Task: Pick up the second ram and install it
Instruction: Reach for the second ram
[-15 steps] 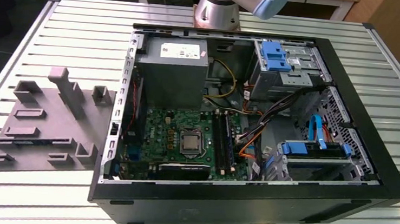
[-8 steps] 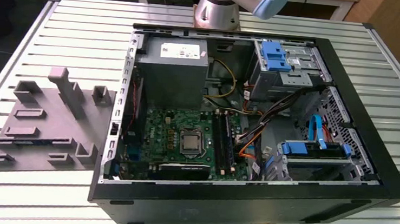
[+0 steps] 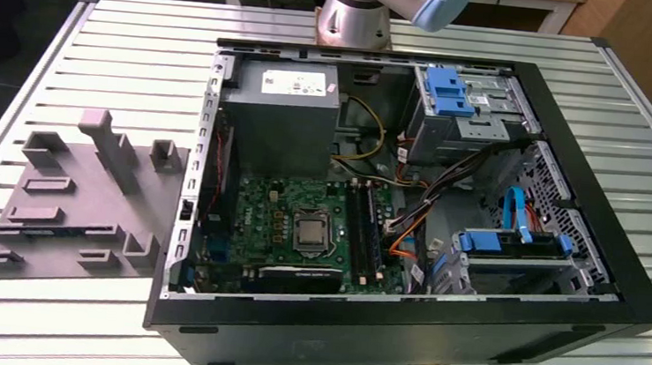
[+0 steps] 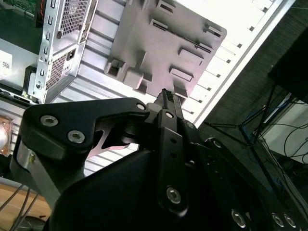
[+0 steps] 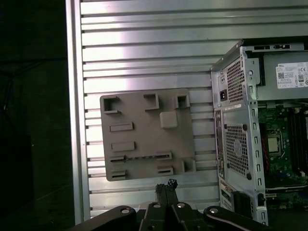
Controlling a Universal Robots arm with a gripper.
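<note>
My gripper (image 5: 165,186) hangs high over the slatted table, and in both wrist views its two dark fingers (image 4: 168,98) are pressed together, shut, with nothing visible between them. It is over the edge of the grey holder tray (image 5: 144,130), which lies flat beside the open computer case (image 3: 419,199). The tray (image 3: 76,205) shows upright grey blocks and empty slots. The second ram cannot be made out; long dark strips run along the memory slots (image 3: 364,226) on the green motherboard (image 3: 298,224), and I cannot tell whether one is a stick.
The arm's base (image 3: 353,17) stands behind the case in the exterior view. Inside the case are a grey power supply (image 3: 279,112), blue drive brackets (image 3: 446,91) and orange cables (image 3: 411,225). The table edge (image 5: 74,120) runs near the tray, with dark floor beyond.
</note>
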